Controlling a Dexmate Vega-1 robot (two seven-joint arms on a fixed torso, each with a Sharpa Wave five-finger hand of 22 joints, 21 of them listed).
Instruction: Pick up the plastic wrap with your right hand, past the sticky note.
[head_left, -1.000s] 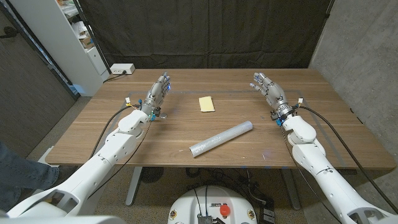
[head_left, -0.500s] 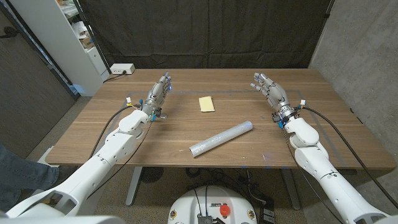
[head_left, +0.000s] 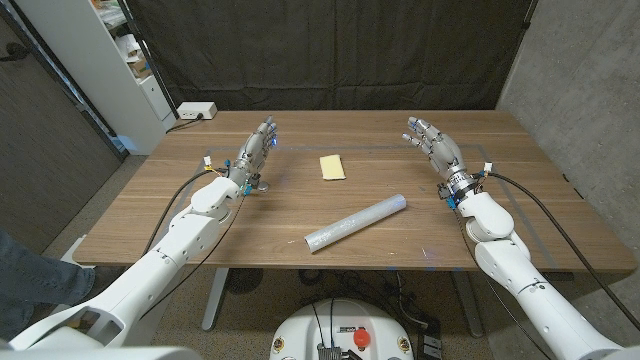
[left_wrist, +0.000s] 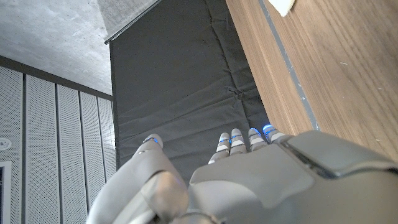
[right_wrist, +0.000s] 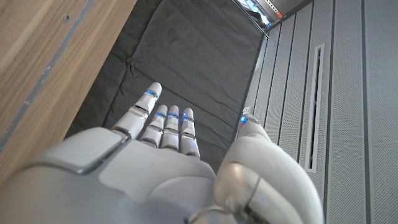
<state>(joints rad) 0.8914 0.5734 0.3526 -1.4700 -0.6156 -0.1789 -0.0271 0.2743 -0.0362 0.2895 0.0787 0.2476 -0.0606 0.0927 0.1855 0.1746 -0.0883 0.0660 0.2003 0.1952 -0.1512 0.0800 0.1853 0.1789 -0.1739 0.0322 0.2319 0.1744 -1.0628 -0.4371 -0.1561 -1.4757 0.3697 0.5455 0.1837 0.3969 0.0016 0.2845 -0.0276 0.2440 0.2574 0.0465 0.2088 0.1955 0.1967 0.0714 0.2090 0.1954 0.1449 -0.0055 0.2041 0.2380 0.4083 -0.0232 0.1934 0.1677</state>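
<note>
1. My right hand (head_left: 432, 143) stood at the far right part of the worktop (head_left: 250, 230), with its fingers (right_wrist: 168, 124) straight, a little apart, and holding nothing.
2. My left hand (head_left: 256, 150) stood on the far left part, also with its fingers extended and empty.
3. The plastic wrap (head_left: 357, 223) was a long pale roll that lay diagonally near the middle of the worktop, closer to the front edge, well apart from both hands.
4. The yellow sticky note (head_left: 332, 166) lay flat farther back than the roll, between my two hands and apart from the roll.
5. I judged the roll to be light and stiff like a tube, but round and smooth, so it could roll away or slip.
6. I thought the best place to take hold was around its middle, with the fingers wrapping across the tube, so that it would stay balanced.
</note>
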